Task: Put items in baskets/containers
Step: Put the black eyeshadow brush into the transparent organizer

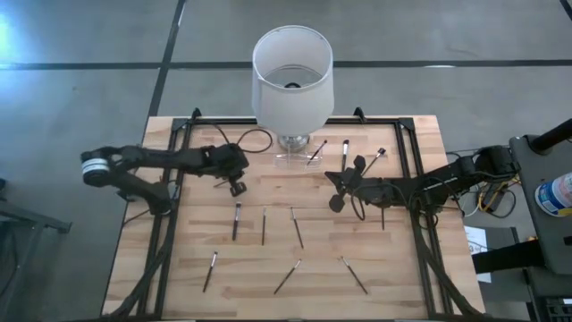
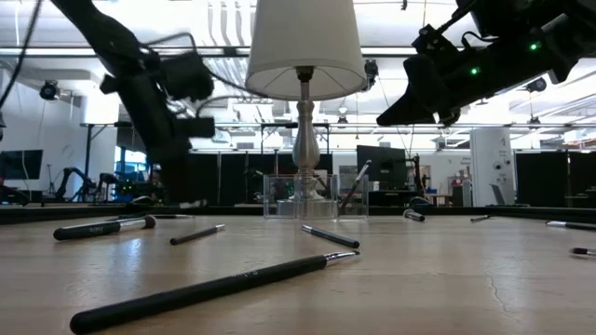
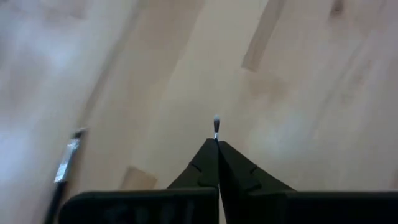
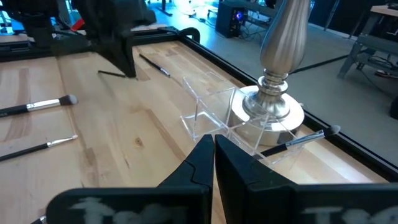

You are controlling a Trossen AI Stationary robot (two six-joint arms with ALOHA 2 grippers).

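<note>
Several thin dark brushes lie flat on the wooden table, among them one brush (image 1: 237,220) and another brush (image 1: 297,229). The small clear holder (image 1: 295,159) (image 4: 211,118) stands by the lamp's foot, and a brush (image 4: 298,142) leans over its rim. My left gripper (image 1: 237,186) (image 3: 216,142) hovers above the table, left of the holder, shut on a brush. My right gripper (image 1: 338,186) (image 4: 213,144) hangs right of the holder, shut and holding nothing. My left gripper pinches a thin brush between its two fingers; only the pale tip (image 3: 216,123) sticks out past the fingertips. The brush is lifted clear of the table. In the right wrist view its dark handle (image 4: 112,74) juts out about level beside the gripper.
A tall lamp with a white shade (image 1: 292,76) and a silver base (image 4: 267,106) stands right behind the holder. A black frame rail (image 1: 295,122) runs along the table's far edge. More brushes lie near the table's near edge (image 1: 288,277), and one (image 3: 65,162) lies below my left gripper.
</note>
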